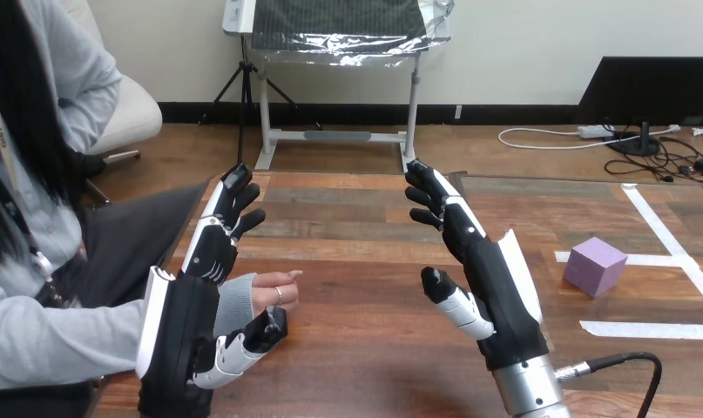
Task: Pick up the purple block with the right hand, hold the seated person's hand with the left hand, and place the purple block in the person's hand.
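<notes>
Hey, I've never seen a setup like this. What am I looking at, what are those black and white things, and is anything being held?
The picture comes from a camera on a humanoid robot's head, looking down across a wooden table. The black-and-white things are the robot's own mechanical hands. The left hand and right hand both have straight fingers and hold nothing. A seated person's hand rests by the left hand's thumb; I can't tell whether they touch. A purple block sits on the table at the right, beside white tape lines.
</notes>
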Controlling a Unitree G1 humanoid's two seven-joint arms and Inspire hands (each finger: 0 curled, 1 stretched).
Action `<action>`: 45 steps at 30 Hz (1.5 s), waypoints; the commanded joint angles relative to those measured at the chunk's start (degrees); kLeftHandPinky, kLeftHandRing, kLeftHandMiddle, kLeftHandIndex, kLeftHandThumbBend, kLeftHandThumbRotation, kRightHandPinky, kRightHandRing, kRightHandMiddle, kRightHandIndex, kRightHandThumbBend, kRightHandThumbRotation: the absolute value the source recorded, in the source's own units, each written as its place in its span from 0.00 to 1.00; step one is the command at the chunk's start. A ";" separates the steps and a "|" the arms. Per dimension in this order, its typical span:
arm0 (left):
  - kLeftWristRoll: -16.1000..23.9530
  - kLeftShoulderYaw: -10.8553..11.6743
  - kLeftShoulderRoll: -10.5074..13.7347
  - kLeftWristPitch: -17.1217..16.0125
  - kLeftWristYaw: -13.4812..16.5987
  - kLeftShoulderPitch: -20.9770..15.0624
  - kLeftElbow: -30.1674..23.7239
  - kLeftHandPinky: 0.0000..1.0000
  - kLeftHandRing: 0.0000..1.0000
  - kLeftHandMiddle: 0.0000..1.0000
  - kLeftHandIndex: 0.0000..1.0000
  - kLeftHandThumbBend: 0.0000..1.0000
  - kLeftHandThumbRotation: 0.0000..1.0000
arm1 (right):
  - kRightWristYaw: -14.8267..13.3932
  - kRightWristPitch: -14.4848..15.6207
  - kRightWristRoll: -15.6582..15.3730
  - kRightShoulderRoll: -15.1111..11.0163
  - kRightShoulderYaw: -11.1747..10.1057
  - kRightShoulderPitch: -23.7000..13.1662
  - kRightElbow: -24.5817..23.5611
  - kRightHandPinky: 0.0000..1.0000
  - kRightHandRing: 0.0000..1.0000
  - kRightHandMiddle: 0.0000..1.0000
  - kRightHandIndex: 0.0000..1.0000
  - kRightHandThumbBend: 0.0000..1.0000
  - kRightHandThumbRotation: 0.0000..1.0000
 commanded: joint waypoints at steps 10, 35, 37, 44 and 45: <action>-0.53 0.62 0.05 -0.13 0.30 -2.94 -2.29 0.84 0.92 0.94 0.93 1.00 0.79 | 0.13 -0.79 0.64 -0.51 -1.05 -3.11 -2.57 0.84 0.89 0.92 0.92 1.00 0.95; -2.38 -0.03 0.18 1.18 -0.57 -2.44 -3.14 0.83 0.91 0.94 0.92 1.00 0.77 | -0.97 -0.45 -0.13 -0.78 -1.29 -3.19 -2.89 0.83 0.89 0.92 0.92 1.00 0.95; -2.58 -0.08 0.18 0.96 -0.70 -2.58 -2.91 0.82 0.90 0.93 0.92 1.00 0.77 | -1.22 -0.45 -0.29 -0.84 -1.34 -3.26 -2.92 0.83 0.89 0.92 0.92 1.00 0.95; -2.83 0.01 0.19 0.76 -0.98 -2.77 -2.45 0.81 0.90 0.93 0.91 1.00 0.76 | -1.56 -0.31 -0.28 -0.97 -1.41 -3.60 -2.85 0.83 0.89 0.92 0.92 1.00 0.95; -2.77 0.07 0.20 0.72 -0.99 -2.80 -2.41 0.81 0.90 0.93 0.91 1.00 0.76 | -1.71 -0.23 -0.46 -1.15 -1.42 -3.74 -2.86 0.83 0.89 0.92 0.92 1.00 0.95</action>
